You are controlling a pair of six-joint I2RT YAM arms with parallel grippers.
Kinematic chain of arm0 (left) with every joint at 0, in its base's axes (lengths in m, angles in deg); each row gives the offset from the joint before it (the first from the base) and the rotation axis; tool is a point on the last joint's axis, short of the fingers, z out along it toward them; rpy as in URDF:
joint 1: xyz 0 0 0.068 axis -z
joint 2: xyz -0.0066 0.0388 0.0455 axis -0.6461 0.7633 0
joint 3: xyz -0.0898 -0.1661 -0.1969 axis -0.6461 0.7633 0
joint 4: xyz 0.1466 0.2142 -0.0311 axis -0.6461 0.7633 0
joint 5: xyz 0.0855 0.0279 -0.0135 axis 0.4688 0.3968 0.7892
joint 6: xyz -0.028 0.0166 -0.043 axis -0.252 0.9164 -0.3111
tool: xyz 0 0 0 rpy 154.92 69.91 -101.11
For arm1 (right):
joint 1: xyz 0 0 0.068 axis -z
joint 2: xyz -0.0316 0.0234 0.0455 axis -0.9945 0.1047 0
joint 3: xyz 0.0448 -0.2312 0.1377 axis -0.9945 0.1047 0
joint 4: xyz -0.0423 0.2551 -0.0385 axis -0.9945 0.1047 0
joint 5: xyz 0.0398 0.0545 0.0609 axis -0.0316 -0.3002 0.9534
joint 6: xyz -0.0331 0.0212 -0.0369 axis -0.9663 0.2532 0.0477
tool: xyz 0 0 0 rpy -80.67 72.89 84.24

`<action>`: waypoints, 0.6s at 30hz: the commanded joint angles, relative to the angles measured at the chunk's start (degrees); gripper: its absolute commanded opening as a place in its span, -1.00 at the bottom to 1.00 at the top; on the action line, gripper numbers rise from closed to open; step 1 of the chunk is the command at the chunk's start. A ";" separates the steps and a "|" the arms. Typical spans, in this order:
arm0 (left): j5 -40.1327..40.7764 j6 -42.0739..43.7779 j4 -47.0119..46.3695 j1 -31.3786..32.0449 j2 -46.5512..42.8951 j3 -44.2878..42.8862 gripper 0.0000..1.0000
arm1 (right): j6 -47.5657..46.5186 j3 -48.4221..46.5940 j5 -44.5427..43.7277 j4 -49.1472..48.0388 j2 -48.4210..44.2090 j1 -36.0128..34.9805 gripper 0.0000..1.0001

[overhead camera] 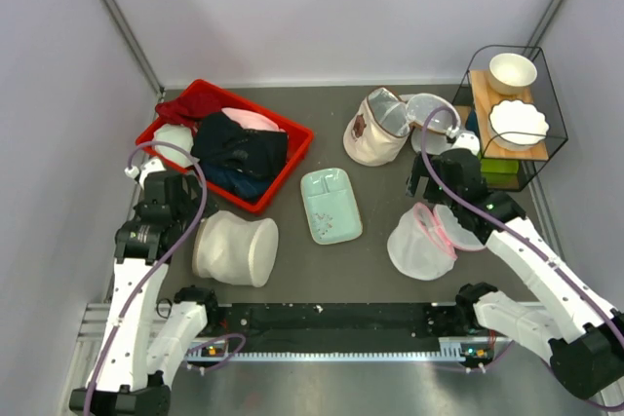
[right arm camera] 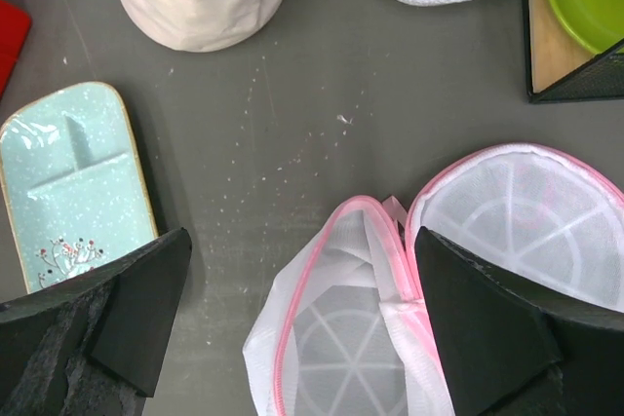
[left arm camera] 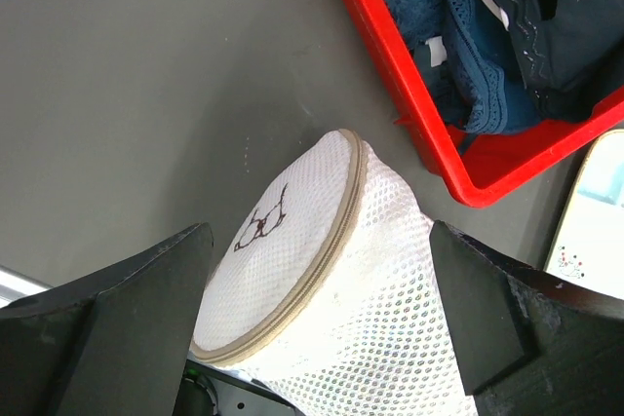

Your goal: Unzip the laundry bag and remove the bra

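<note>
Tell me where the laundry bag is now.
In the top view the laundry bag lies on its side at the front left, just on the near side of the red tray and left of the mint plate.

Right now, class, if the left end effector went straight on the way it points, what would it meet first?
Probably the laundry bag, centred in front of the open left end effector; depth unclear.
</note>
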 commanded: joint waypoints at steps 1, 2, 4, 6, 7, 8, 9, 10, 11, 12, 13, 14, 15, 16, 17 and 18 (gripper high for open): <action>-0.28 -1.67 -1.78 -0.26 0.03 1.53 0.98 | 0.20 0.48 -0.50 -1.76 -0.54 -0.80 0.98; -0.90 -1.94 -1.95 -0.26 0.03 1.79 0.98 | 0.20 0.48 0.20 -1.76 -0.54 -0.80 0.98; -0.99 -2.46 -1.95 -0.26 0.82 2.67 0.98 | 0.46 0.57 0.38 -1.93 -0.54 -0.80 0.98; -0.38 -3.43 -0.82 -0.26 1.70 3.11 0.98 | 0.64 0.66 0.03 -1.76 -0.37 -0.80 0.98; 0.15 -4.04 -0.12 -0.26 2.84 3.03 0.98 | 0.64 0.75 0.03 -1.67 -0.45 -0.80 0.98; 1.46 -4.83 0.41 -0.26 3.11 3.03 0.97 | 0.73 0.92 0.12 -1.75 -0.45 -0.89 0.98; 1.99 -5.19 0.59 -0.26 3.28 3.46 0.97 | 0.99 1.18 0.12 -1.84 -0.45 -0.81 0.98; 2.43 -5.54 0.51 -0.26 3.11 3.64 0.96 | 0.99 1.36 -0.06 -1.84 -0.28 -0.80 0.98; 2.70 -6.59 0.42 -0.26 3.11 3.73 0.95 | 0.90 1.45 0.12 -1.67 -0.28 -0.80 0.98; 2.18 -7.03 0.33 -0.26 3.02 3.91 0.94 | 0.99 1.71 0.29 -1.67 -0.45 -0.80 0.98; 1.57 -7.39 0.07 -0.26 3.11 4.08 0.93 | 1.08 1.89 0.55 -1.75 -0.63 -0.72 0.98; 1.21 -8.09 -0.02 -0.26 3.20 4.34 0.93 | 1.34 1.98 0.90 -1.76 -1.06 -0.72 0.98; 1.12 -8.44 -0.20 -0.26 3.20 5.13 0.93 | 1.43 1.98 1.00 -1.76 -1.24 -0.80 0.98; 1.21 -8.79 -0.63 -0.26 3.29 5.75 0.93 | 1.52 2.06 1.00 -1.67 -1.33 -0.80 0.98; 1.38 -10.28 -0.72 -0.26 3.29 6.36 0.92 | 1.60 2.15 0.74 -1.67 -1.59 -0.80 0.98; 1.56 -11.25 -0.46 -0.34 3.29 7.15 0.92 | 1.78 2.33 0.56 -1.67 -1.86 -0.80 0.98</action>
